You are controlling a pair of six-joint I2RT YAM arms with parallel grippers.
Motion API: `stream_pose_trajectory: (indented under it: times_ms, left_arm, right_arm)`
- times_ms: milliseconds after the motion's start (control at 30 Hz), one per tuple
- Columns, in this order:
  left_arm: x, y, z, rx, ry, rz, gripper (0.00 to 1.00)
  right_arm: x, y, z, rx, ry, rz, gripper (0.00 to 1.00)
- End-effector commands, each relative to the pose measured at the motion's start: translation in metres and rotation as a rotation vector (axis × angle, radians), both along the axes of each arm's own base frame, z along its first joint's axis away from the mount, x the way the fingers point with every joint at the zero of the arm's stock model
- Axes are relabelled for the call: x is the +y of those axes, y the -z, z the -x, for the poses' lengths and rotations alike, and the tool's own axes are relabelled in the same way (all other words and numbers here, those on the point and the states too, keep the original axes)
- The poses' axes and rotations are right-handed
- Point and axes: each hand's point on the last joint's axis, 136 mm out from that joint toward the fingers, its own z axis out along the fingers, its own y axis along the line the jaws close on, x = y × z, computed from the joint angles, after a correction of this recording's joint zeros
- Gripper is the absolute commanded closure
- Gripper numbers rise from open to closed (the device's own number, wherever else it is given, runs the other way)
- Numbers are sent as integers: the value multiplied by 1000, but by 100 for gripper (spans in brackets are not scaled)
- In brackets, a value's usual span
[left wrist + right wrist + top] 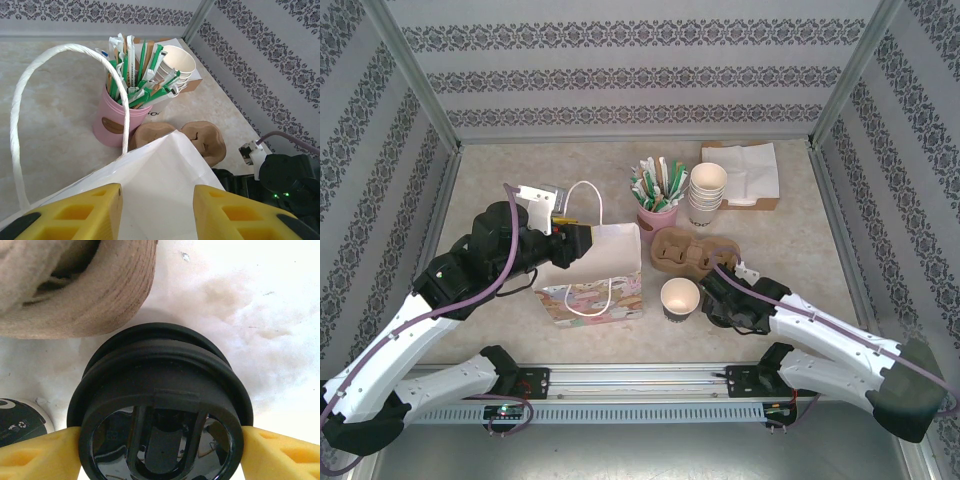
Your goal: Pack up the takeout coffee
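1. One cream paper coffee cup (680, 298) stands open-topped on the table (790, 250), at 6 o'clock from the brown carrier (692, 252). It's got a dark band round the base.
2. A round black lid (160, 370) is clamped in the right pincer (160, 447), at 3 o'clock from the cup.
3. The lid's lower edge is cut off in the wrist view, so I can't tell if it's one lid or two nested.
4. The left pincer (157, 200) has its fingers apart with the white bag (165, 170) between them. Can't tell if it's actually gripping.
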Motion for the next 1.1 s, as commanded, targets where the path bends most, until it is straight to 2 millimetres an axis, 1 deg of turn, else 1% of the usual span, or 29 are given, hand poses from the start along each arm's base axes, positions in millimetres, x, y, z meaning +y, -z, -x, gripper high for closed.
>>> stream_pose_trajectory:
  times_ms: [0,267,600,800,933,967,1067]
  left_arm:
    - [0,3,5,12,4,-3,58]
    - [-1,3,4,14,8,-3,58]
    - [-4,5,4,21,17,-4,58]
    - [-5,5,4,24,19,-3,58]
    - [-5,6,3,25,20,-4,58]
    - [-6,6,3,25,21,-4,58]
    - [-5,6,3,24,20,-3,58]
  right_arm:
    - [-3,1,0,-8,12,-5,23]
    - [-1,-3,-2,-29,14,-34,25]
    - [2,2,-1,-16,11,-44,21]
    - [2,1,-2,-21,11,-51,18]
    - [2,1,-2,-24,12,-56,18]
    - [4,1,-2,-26,10,-61,20]
    - [3,1,-2,-25,11,-61,22]
